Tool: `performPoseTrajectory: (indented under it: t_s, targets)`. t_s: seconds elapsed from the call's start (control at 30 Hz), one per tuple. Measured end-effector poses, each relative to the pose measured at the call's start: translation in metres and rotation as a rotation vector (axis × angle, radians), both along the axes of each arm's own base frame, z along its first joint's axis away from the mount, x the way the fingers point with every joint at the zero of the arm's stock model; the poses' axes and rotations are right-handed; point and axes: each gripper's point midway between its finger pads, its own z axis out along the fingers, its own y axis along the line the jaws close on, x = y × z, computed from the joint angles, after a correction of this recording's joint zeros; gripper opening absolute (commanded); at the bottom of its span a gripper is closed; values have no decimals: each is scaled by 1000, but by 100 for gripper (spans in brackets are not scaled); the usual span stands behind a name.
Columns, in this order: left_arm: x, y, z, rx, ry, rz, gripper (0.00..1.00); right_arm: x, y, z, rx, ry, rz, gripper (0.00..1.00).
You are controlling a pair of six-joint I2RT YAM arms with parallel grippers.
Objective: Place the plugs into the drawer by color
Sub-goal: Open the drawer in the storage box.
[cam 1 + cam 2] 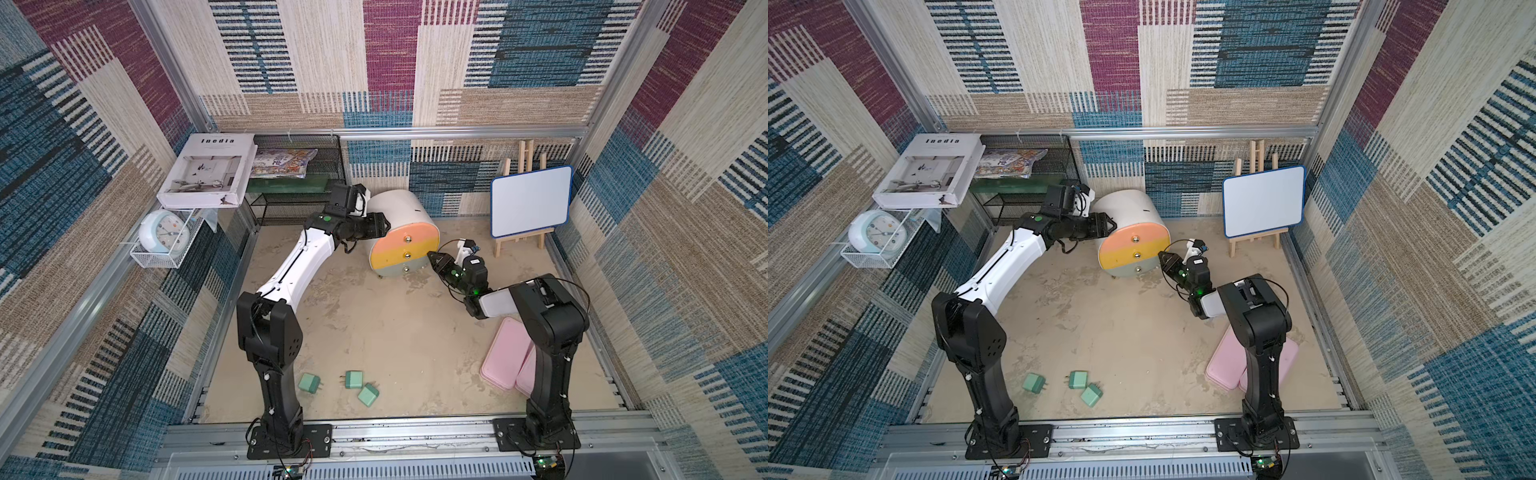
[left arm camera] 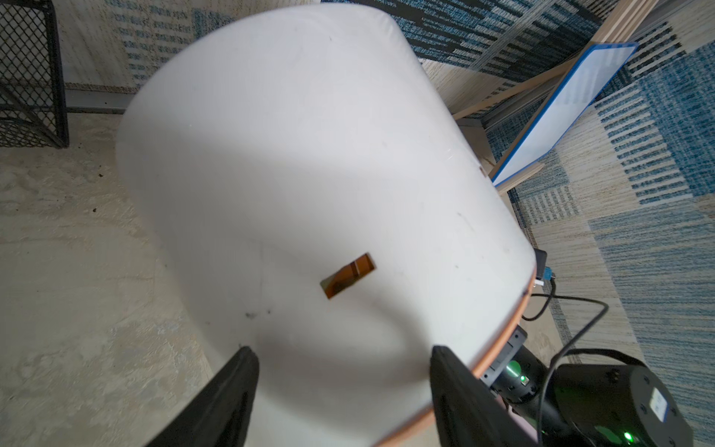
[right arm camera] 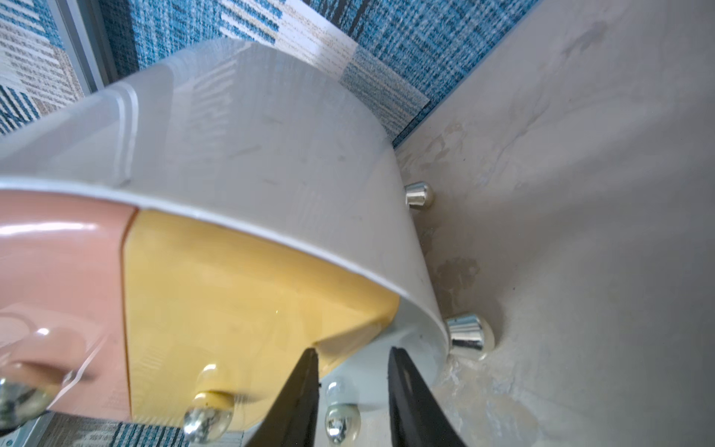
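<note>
Just left of the jaws of the right gripper [image 3: 354,352], which stand narrowly parted and empty, sits the small shiny metal knob [image 3: 342,423] of the grey-green bottom drawer front [image 1: 400,272], not yet between them. That knob looks like the only proper hold: it is hard, smooth and rounded, so probably slippery, and best pinched squarely.

The white barrel-shaped plastic cabinet with three stacked drawers [image 1: 401,205] seems light and stands on small chrome feet [image 3: 468,334], so a pull may drag it. The left gripper [image 2: 342,350] has its jaws spread and empty, close to the white shell; I cannot tell whether they touch it.

Well in front of both sets of jaws, near the worktop's front edge, lie three mint-green rounded-cube plugs [image 1: 354,379]. They are likely light and stiff, best taken across the flat sides, clear of the prongs. No blue or pink ones show.

The sandy, mottled beige worktop [image 1: 374,324] looks matte and level, and bare between jaws and plugs. A blue-framed whiteboard on a wooden easel [image 1: 530,201] stands near the right jaws. A black wire-mesh rack [image 1: 299,203] is just behind the left.
</note>
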Motion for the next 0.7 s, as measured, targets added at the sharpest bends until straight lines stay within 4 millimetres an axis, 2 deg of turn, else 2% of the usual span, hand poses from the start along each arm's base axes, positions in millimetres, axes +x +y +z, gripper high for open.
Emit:
performPoseTrajectory:
  t_s: [0.17, 0.27, 0.43, 0.7]
  targets:
    - [0, 0, 0, -1, 1, -1, 73, -33, 27, -17, 10, 40, 71, 35]
    - [0, -1, -1, -3, 2, -3, 73, -40, 42, -19, 30, 32, 106, 35]
    - [0, -1, -2, -9, 1, -5, 73, -32, 49, -30, 58, 49, 103, 36]
    - [-1, -1, -2, -10, -2, -5, 73, -23, 60, -36, 86, 60, 106, 38]
